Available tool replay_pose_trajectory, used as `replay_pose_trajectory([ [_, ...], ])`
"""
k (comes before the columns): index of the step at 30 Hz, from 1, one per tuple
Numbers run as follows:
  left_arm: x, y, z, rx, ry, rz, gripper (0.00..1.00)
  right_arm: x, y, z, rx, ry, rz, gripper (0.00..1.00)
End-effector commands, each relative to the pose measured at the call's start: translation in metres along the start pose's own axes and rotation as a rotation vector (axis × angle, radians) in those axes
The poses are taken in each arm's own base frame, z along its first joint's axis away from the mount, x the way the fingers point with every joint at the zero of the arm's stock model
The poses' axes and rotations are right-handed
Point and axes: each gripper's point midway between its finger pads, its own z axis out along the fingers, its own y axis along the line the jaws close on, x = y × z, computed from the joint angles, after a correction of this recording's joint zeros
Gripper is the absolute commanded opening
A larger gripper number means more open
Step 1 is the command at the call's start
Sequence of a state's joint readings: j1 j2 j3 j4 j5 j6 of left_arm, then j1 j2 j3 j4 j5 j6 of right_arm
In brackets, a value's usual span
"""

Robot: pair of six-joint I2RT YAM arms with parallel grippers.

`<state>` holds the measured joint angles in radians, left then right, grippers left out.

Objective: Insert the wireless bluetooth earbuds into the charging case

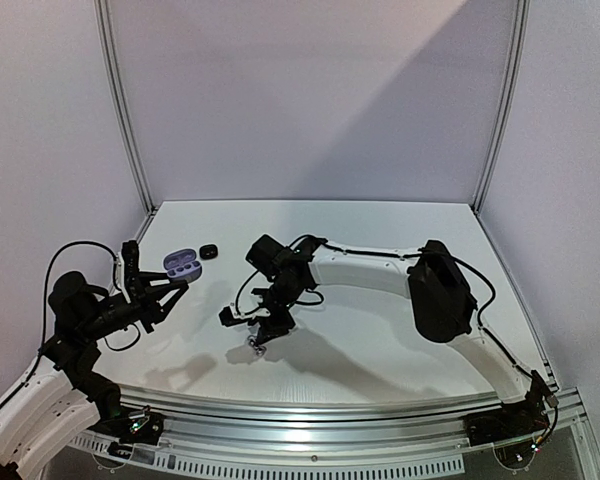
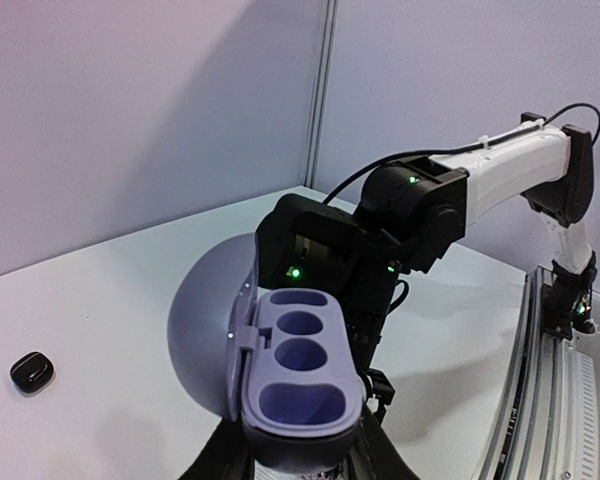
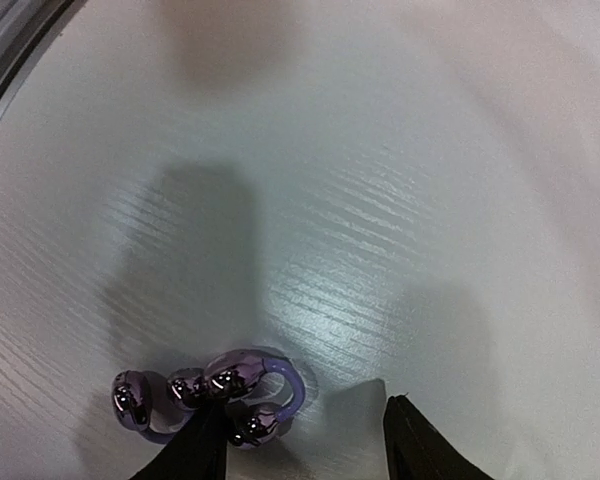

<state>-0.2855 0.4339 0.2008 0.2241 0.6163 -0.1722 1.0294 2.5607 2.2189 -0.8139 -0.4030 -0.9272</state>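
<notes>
The lilac charging case (image 2: 302, 375) has its lid swung open to the left, and its moulded wells hold nothing. My left gripper (image 2: 300, 465) is shut on the case's base and holds it above the table; in the top view the charging case (image 1: 180, 264) sits at the left. Two glossy purple earbuds with lilac ear hooks lie on the table. One earbud (image 3: 242, 378) is at the tip of my right gripper's left finger (image 3: 195, 450), and the other earbud (image 3: 132, 400) lies further left. The right gripper (image 3: 305, 455) hovers just above the earbuds (image 1: 252, 345), open and holding nothing.
A small black pebble-shaped object (image 1: 209, 251) lies on the white table (image 1: 380, 330) behind the case, also visible as the black object (image 2: 30, 372) in the left wrist view. The right arm (image 1: 380, 270) arches across the middle. A metal rail (image 1: 330, 420) runs along the near edge.
</notes>
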Motion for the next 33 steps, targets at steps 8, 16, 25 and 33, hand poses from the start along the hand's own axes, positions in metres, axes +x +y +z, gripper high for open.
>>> replay_pose_trajectory([
  [8, -0.001, 0.003, -0.002, -0.015, -0.016, 0.012, 0.00, 0.005, 0.021, 0.028, -0.047, 0.059, -0.041, 0.44],
  [16, -0.001, 0.003, -0.002, -0.016, -0.018, 0.016, 0.00, -0.005, 0.037, 0.028, -0.087, 0.056, -0.062, 0.44],
  [25, -0.001, 0.003, -0.002, -0.015, -0.018, 0.015, 0.00, -0.017, 0.051, 0.031, -0.107, 0.054, 0.013, 0.37],
  [33, -0.003, 0.002, -0.003, -0.012, -0.023, 0.020, 0.00, 0.020, 0.056, 0.027, -0.041, 0.198, 0.116, 0.34],
])
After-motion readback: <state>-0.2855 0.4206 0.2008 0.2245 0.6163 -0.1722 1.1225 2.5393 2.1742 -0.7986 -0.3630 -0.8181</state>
